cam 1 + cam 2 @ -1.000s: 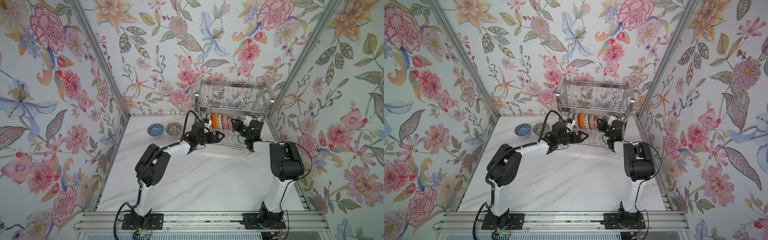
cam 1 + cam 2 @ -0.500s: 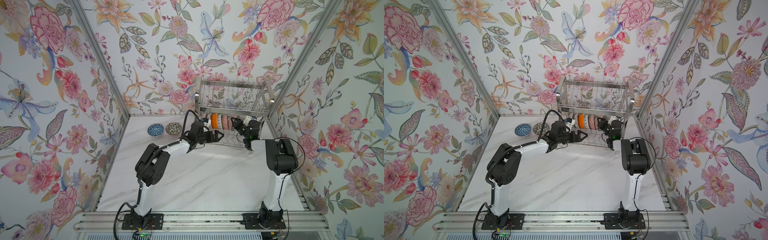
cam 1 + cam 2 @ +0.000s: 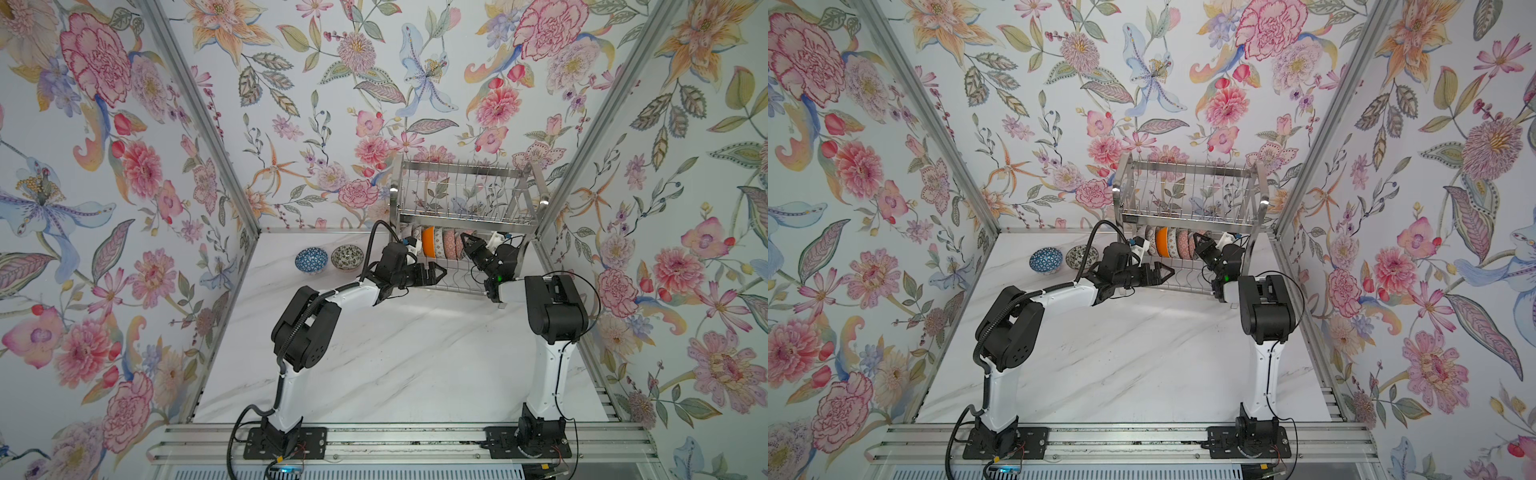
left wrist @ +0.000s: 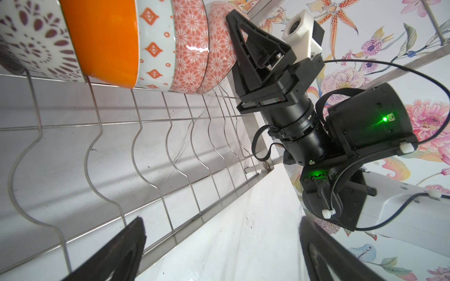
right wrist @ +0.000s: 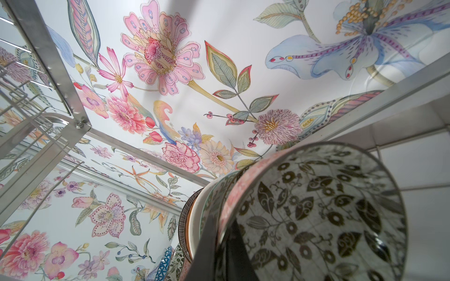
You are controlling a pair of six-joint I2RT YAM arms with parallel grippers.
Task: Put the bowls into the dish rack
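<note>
The right fingers [image 4: 233, 19] are clenched, apparently pinching the rim of the last bowl [image 5: 316, 214], whose leaf-patterned inside faces them. That bowl stands on edge at the right end of a row of bowls [image 3: 446, 248]. The row, an orange bowl [image 3: 428, 248] among them, takes up part of the lower tier of the rack [image 3: 465, 183].

The left fingers [image 4: 121, 253] are spread wide and empty, hovering just in front of the lower tier's wavy wires, near the row.

The rack sits at 1 o'clock on the counter [image 3: 415, 353]. Two loose ones, a blue bowl [image 3: 311, 260] and a dark-patterned bowl [image 3: 347, 257], sit at 11 o'clock.

If the rim is let go before the last bowl settles into a slot, it may tip or roll forward off the wires. A sideways push could topple the packed row. The two arms are near each other and could collide.
</note>
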